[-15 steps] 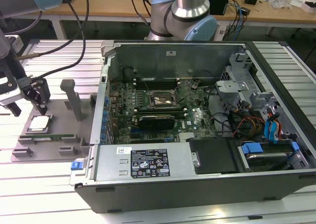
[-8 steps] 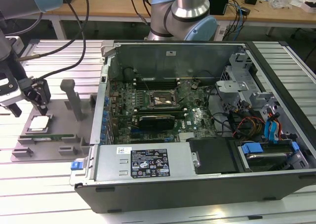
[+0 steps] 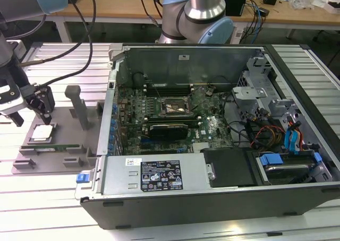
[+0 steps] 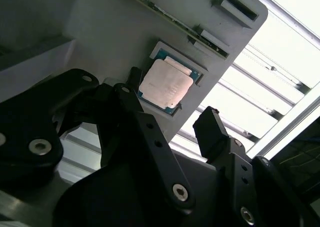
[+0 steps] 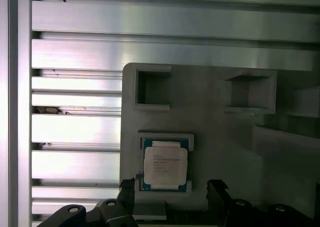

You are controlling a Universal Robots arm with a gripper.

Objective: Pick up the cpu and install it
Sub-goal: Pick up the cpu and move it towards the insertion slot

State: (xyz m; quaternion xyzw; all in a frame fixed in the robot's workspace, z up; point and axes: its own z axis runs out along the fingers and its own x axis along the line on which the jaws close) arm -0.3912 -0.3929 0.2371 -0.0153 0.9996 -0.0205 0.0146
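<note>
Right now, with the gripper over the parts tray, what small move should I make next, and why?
Probably lower straight down. The gripper is open and hangs above the cpu, which lies flat and untouched in its recess of the grey tray; in the second wrist view the jaws stand either side of it.

**Camera arrangement: one overview, two wrist close-ups**

The exterior view is taken from a raised position at some distance and is angled downward. The open computer case (image 3: 186, 66) is centred, the grey holder plate (image 3: 64, 145) is seen at the exterior view's left, and workbenches are seen beyond. The first wrist view is directed straight down on the holder plate (image 5: 210, 132) from close range, with the tips of the gripper (image 5: 171, 187) entering at the picture's edge. The second wrist view is set closer and obliquely — it is sighted along the gripper (image 4: 170, 99) fingers (image 4: 150, 137). The cpu (image 3: 42, 133) in its recess and the slatted table (image 3: 48, 198) are shared by all three views.
</note>
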